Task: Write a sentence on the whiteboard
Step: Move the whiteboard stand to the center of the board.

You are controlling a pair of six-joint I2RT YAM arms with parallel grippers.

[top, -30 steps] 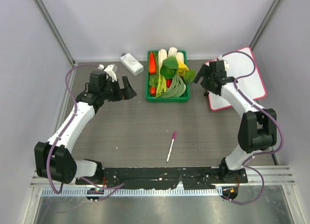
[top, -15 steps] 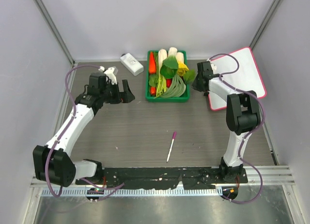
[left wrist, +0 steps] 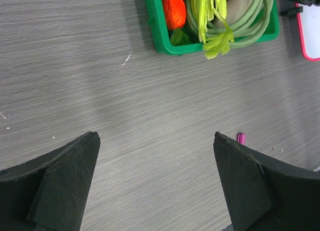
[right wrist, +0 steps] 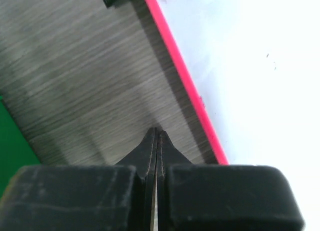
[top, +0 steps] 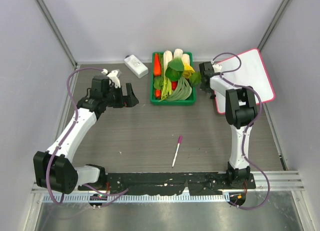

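The whiteboard [top: 250, 73], white with a thin pink-red rim, lies tilted at the back right. Its rim and blank surface fill the right of the right wrist view [right wrist: 250, 66]. The sentence is out of view; only plain white shows on the board. My right gripper [top: 205, 83] is shut on nothing, its tips [right wrist: 157, 133] over bare table just left of the board's rim. My left gripper [top: 127, 98] hangs open over the table left of the basket, nothing between its fingers [left wrist: 155, 137]. A white marker with a pink cap [top: 176, 151] lies mid-table; its cap [left wrist: 241, 138] peeks beside my left gripper's right finger.
A green basket [top: 172, 102] of vegetables stands at the back centre, between the two grippers; its corner shows in the left wrist view [left wrist: 165, 46]. A small white block [top: 136, 66] lies behind the left gripper. Grey walls close in on both sides.
My right gripper has gone from open to shut, and the right arm has lowered its hand to just above the table. The left arm has barely shifted.
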